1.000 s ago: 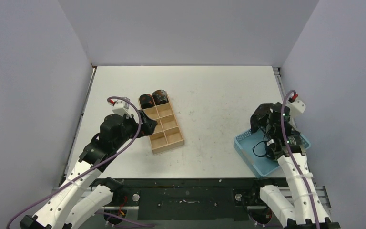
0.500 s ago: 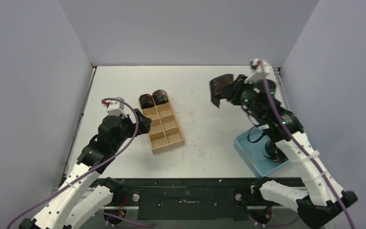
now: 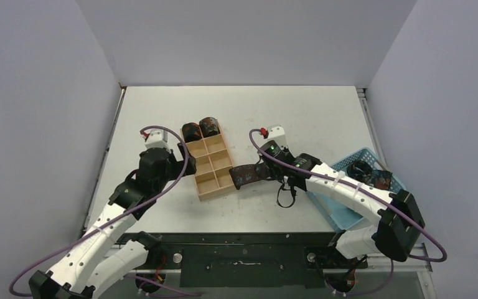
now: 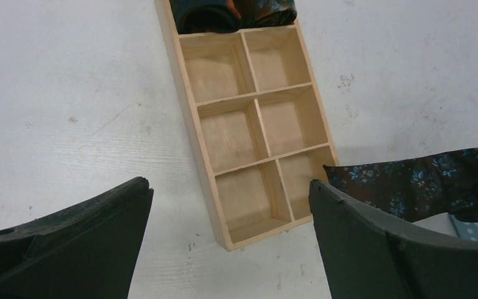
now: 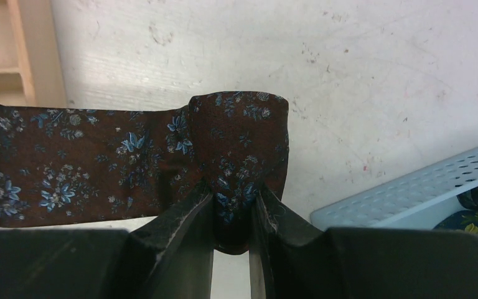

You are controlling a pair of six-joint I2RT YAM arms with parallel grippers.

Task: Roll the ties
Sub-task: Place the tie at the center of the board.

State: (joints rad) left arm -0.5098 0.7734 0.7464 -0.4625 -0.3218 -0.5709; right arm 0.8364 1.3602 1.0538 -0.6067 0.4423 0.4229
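A dark floral tie hangs bunched from my right gripper, which is shut on its folded part. In the top view this tie spreads flat just right of the wooden tray, with the right gripper low over the table. Two rolled ties fill the tray's far compartments, also visible as rolled ties in the left wrist view. More ties lie in the blue basket. My left gripper is open and holds nothing, above the tray's left edge.
The basket sits at the right front of the table, close to the right arm. Six tray compartments hold nothing. A thin dark loop dangles under the right wrist. Grey walls enclose the table on three sides.
The right arm lifted a tie out of the basket, swung it high over the far table, then brought it down beside the tray. The left arm shifted slightly.
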